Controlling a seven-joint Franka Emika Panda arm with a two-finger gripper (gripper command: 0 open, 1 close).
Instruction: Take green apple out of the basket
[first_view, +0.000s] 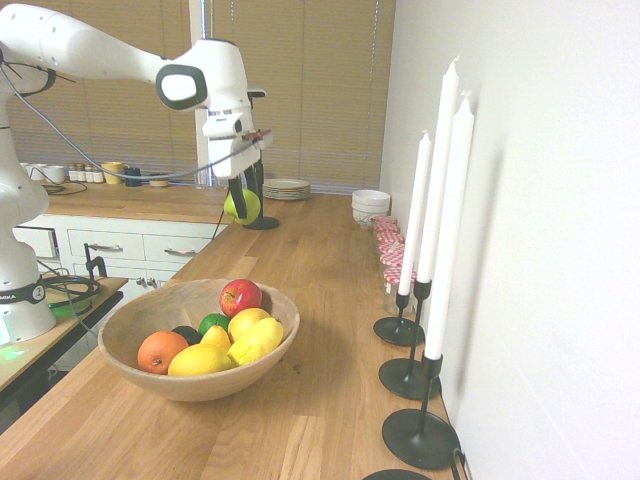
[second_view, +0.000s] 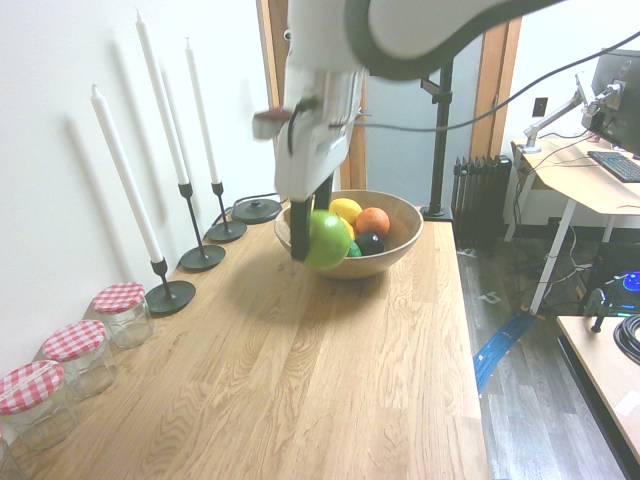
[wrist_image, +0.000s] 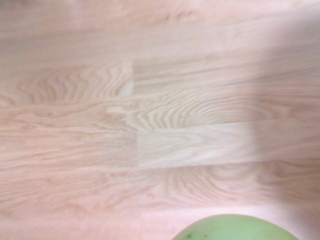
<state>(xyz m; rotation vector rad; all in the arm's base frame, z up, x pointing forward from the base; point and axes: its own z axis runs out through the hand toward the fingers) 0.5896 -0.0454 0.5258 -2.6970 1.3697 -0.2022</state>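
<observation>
Green apple (first_view: 242, 207) half hidden between gripper (first_view: 245, 203) fingers, above wooden counter (second_view: 330, 380)

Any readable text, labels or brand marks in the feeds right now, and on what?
No text can be read in any view.
Robot base: a small dark mark, too small and blurred to read.
Jars with checked lids: no label visible.
Green apple, held in the gripper above the counter: no sticker visible.
Basket: plain wood, no marking.
</observation>
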